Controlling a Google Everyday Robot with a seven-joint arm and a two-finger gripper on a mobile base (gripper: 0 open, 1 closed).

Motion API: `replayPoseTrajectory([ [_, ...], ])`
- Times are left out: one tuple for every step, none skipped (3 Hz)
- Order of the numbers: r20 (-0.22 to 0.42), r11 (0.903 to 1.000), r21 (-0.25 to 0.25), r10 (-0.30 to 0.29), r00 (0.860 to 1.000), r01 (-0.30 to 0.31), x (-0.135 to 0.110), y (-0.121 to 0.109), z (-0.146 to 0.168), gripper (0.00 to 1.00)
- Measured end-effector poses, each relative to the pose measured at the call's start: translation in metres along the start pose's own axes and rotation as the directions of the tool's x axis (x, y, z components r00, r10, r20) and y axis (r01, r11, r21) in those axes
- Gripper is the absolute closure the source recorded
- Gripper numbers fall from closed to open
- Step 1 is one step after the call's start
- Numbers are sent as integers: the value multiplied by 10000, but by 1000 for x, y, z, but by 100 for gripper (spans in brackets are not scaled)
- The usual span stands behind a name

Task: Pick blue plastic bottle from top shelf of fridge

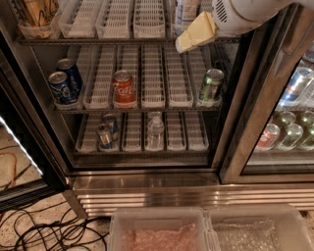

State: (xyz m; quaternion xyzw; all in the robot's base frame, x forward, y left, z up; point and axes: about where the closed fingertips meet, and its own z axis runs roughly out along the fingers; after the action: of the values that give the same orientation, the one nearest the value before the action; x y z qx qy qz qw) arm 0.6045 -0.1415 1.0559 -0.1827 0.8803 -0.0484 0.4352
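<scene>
The gripper [182, 44] hung at the front edge of the top shelf [98, 40], its cream tip pointing down-left just below the shelf's wire rim; whether it was open or closed could not be told. The blue plastic bottle [185, 10] stood on that shelf directly above and behind the tip, its upper part cut off by the frame's top edge. To the bottle's left, the white lane trays [149, 18] were unoccupied. The white arm [245, 12] reached in from the upper right, close to the fridge's [147, 193] dark door post [252, 112]. One shelf down, a green can [211, 84] sat below the gripper, well apart from a red can [123, 88].
</scene>
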Motion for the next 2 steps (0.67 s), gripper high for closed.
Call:
replayPoseTrajectory([
  [555, 9998, -40, 214, 9982, -212, -7, 6, 1, 0],
  [1390, 9981, -68, 611, 9884, -607, -26, 13, 4, 0],
])
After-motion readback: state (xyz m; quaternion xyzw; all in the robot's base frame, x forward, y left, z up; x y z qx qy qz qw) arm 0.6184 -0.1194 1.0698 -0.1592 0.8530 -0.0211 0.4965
